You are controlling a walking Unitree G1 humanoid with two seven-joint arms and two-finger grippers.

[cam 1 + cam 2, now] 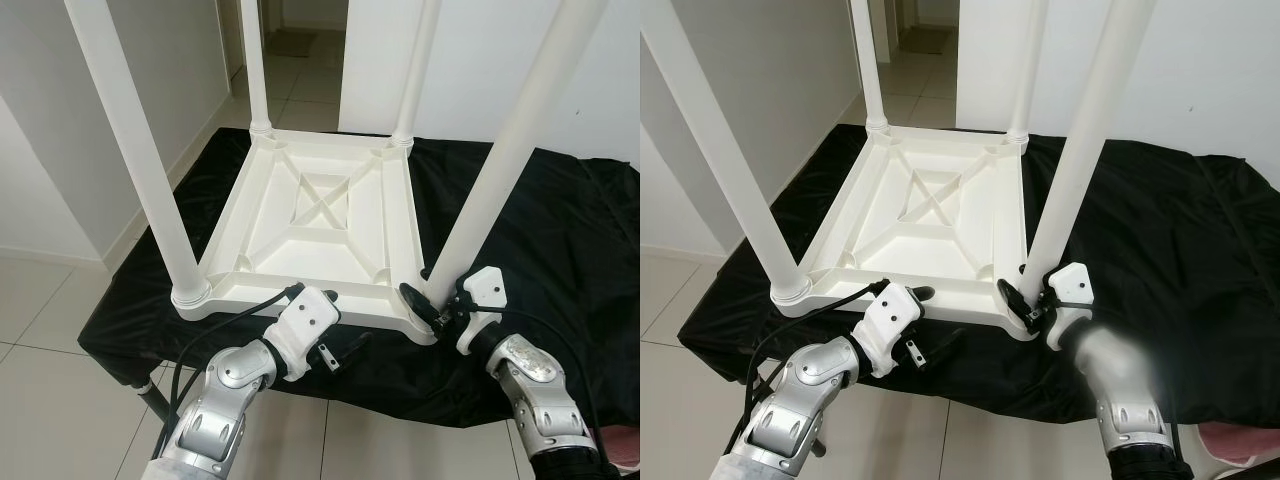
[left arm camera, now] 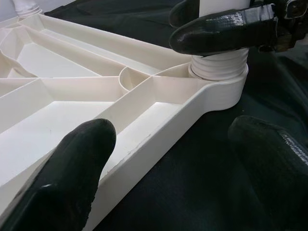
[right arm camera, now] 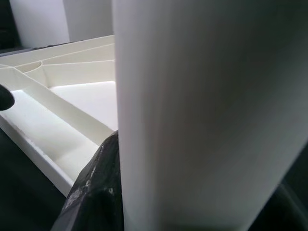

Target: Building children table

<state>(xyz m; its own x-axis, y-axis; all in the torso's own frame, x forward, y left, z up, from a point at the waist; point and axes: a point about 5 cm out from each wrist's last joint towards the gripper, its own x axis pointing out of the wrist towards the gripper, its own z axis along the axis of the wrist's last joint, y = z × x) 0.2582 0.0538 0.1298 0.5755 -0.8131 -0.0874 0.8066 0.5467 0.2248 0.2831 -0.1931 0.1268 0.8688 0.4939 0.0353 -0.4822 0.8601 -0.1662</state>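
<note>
A white plastic children's table [image 1: 320,215] lies upside down on a black cloth [image 1: 560,230], with its legs pointing up. My right gripper [image 1: 435,292] is shut on the near right leg [image 1: 510,160] just above its ribbed collar [image 2: 219,67]. In the right wrist view the leg [image 3: 202,115] stands close against one black finger [image 3: 96,192]. My left gripper [image 1: 325,318] is open at the table's near rim [image 2: 159,139], left of that leg. One of its fingers [image 2: 82,163] is over the ribbed underside, the other [image 2: 269,159] over the cloth outside.
The near left leg [image 1: 135,150] and two far legs [image 1: 255,65] rise high. The cloth covers a low stand with a black foot [image 1: 152,388]. Tiled floor [image 1: 60,400] lies around, white walls on both sides, a doorway [image 1: 300,50] behind. Something pink [image 1: 622,445] sits at the lower right.
</note>
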